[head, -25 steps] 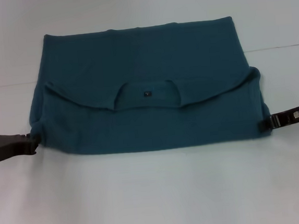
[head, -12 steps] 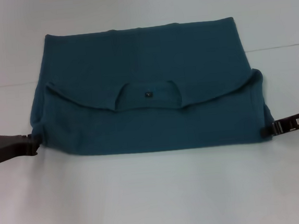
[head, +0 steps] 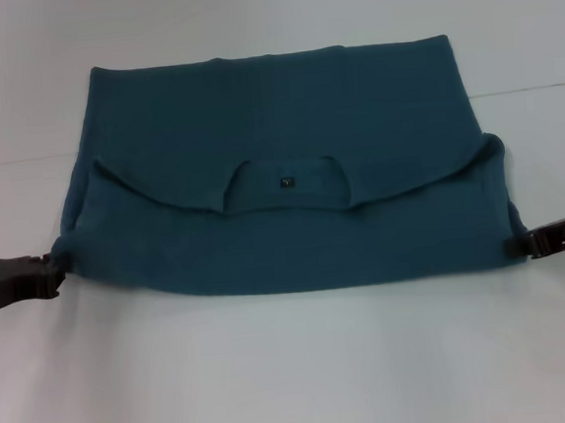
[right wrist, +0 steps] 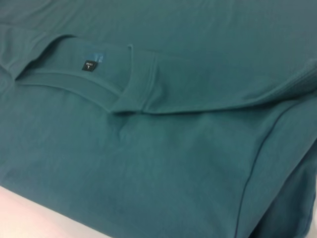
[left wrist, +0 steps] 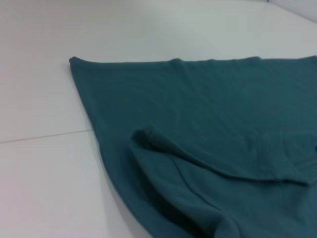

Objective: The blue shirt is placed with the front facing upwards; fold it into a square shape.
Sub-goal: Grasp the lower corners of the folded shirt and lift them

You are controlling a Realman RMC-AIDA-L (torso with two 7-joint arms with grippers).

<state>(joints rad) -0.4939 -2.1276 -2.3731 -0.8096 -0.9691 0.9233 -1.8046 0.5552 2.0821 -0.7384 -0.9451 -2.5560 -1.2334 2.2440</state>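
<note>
While the blue shirt (head: pixel 279 172) lies folded across the middle of the white table (head: pixel 296 369), neck label (head: pixel 286 182) showing, the left gripper (head: pixel 43 277) pinches its 9 o'clock corner. At 3 o'clock, the right gripper (head: pixel 519 245) clamps the opposite corner.

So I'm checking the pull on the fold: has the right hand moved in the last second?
Yes. The right hand, at the blue shirt corner, has slid nearer the robot, away from the table seam line.
</note>
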